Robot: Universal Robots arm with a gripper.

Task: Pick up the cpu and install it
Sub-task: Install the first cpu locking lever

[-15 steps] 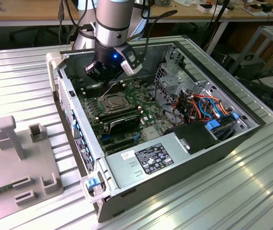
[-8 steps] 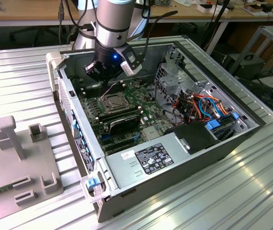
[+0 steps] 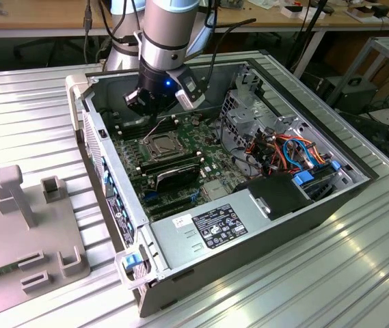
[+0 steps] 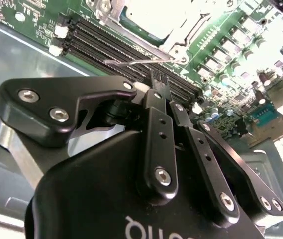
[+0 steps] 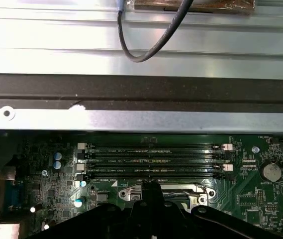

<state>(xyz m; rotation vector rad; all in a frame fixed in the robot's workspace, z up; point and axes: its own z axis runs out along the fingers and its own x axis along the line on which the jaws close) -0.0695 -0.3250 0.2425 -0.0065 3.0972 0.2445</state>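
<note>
Item under inspection: the cpu (image 4: pixel 151 15). It lies flat in the socket (image 3: pixel 163 145) on the motherboard (image 3: pixel 195 128), toward the exterior view's left half of the open computer case (image 3: pixel 262 236).

In the second wrist view the chip shows a pale metal face, washed out by glare, so no surface detail can be read. A narrow green margin runs along one side. The socket's metal frame (image 4: pixel 183 42) surrounds it. A thin wire lever (image 4: pixel 131 62) stands clear beside the frame, on the side toward the memory slots (image 4: pixel 106 40).

The gripper (image 3: pixel 158 109) hangs from the arm over the board, just to the far side of the socket. In both wrist views its tips (image 4: pixel 156 82) sit above the band between the slots (image 5: pixel 151 159) and the socket's edge (image 5: pixel 131 191), apart from the chip. The jaws are drawn together, with nothing seen between them (image 5: pixel 151 191).

On the near side of the socket, long black memory slots (image 3: pixel 170 172) stand empty. A power supply (image 3: pixel 215 225) fills the near corner of the case. The case rests on a ribbed metal table (image 3: pixel 358 280). A grey fixture (image 3: pixel 16 225) sits on the table to the exterior view's left, well apart from the case.
</note>
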